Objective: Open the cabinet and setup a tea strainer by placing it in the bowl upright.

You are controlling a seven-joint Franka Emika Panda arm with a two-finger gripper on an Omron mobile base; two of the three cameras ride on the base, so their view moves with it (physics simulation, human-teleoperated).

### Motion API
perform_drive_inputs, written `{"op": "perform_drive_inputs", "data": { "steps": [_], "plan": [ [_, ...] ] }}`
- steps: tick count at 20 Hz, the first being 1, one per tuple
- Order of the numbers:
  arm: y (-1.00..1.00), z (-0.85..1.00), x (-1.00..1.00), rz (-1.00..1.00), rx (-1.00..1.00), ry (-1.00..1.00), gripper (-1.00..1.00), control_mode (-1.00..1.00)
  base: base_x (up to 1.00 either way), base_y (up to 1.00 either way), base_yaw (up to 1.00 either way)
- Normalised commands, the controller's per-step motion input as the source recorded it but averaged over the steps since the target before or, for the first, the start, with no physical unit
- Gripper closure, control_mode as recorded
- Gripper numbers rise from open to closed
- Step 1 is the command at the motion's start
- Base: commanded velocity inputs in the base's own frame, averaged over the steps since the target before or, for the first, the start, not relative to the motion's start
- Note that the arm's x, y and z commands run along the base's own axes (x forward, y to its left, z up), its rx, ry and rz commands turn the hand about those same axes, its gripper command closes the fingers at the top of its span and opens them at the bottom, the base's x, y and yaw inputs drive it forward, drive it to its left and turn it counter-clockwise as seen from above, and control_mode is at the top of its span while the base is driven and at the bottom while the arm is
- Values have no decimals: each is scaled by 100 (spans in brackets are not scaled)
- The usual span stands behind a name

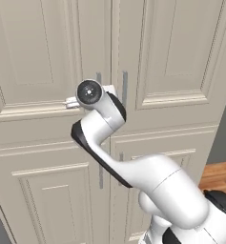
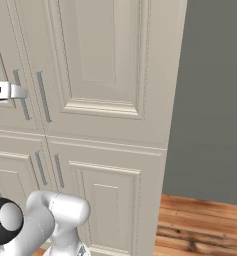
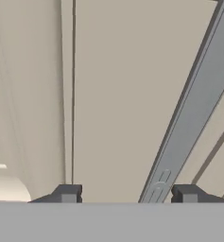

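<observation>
In the left base view the cabinet (image 1: pixel 52 62) shows four raised-panel doors, two upper and two lower, all closed. Two grey bar handles sit at the upper seam, the right handle (image 1: pixel 125 88) clear, the other half hidden behind the wrist.

In the right base view the gripper (image 2: pixel 20 92) reaches the upper left handle (image 2: pixel 21 95); four handles are countable. A grey wall (image 2: pixel 210 100) stands to the right, above a wood floor (image 2: pixel 200 225).

In the hand view one handle (image 3: pixel 189 108) runs between the two spread fingertips (image 3: pixel 66 193), unclamped.
</observation>
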Motion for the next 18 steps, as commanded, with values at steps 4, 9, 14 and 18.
{"op": "perform_drive_inputs", "data": {
  "steps": [4,9,14,18],
  "plan": [
    [-1,-5,27,0,0,0,-100,-100,0,0,0],
    [-19,-26,23,0,-1,-12,-100,-100,0,0,0],
    [-22,-21,6,0,0,-22,-100,-100,0,0,0],
    [-18,0,-1,0,0,-23,-100,-100,0,0,0]
  ]
}}
